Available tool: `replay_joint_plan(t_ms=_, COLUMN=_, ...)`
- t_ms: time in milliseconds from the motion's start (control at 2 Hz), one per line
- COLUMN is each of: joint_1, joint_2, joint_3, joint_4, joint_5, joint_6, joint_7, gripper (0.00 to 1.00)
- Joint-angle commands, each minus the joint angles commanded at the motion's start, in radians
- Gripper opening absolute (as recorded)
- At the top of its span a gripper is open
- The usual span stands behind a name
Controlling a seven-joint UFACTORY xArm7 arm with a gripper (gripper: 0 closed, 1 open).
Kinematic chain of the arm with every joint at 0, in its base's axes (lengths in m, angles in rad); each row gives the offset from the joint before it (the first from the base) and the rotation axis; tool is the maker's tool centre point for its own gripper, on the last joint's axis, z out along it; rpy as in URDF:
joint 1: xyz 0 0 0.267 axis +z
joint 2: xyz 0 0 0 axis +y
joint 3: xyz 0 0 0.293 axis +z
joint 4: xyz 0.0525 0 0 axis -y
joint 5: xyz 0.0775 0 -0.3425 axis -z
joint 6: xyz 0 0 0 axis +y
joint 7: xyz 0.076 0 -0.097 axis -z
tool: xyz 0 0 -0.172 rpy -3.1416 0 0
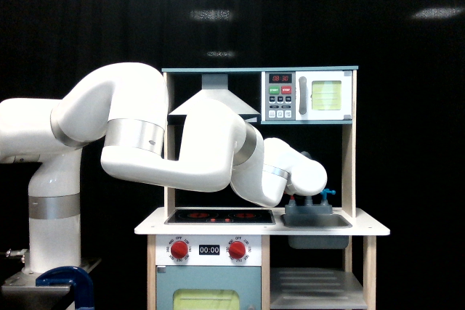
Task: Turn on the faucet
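— What do we see at the toy kitchen?

— We see the white arm [182, 154] reaching from the exterior view's left across the counter [261, 229], its last rounded segment sitting in front of the faucet [323, 195] at the back of the grey sink [317, 221]. Only a bit of the grey spout, the blue handle and a sliver of the red handle [292, 199] show past the arm.

— And the claw?

— We cannot tell whether it is apart or together; the arm's own body hides it from this side.

— What surrounds the tap?

— We note the microwave [309, 96] on the shelf above, the range hood [214, 99] beside it, the black stovetop [218, 216] just beside the sink, and two red stove knobs [178, 250] flanking a small clock panel below.
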Motion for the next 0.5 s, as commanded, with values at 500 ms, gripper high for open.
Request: replay_joint_plan(t_ms=500, joint_1=0.007, joint_2=-0.043, joint_3=-0.011, joint_4=0.117, joint_5=-0.072, joint_6=0.095, joint_7=0.041, gripper=1.00)
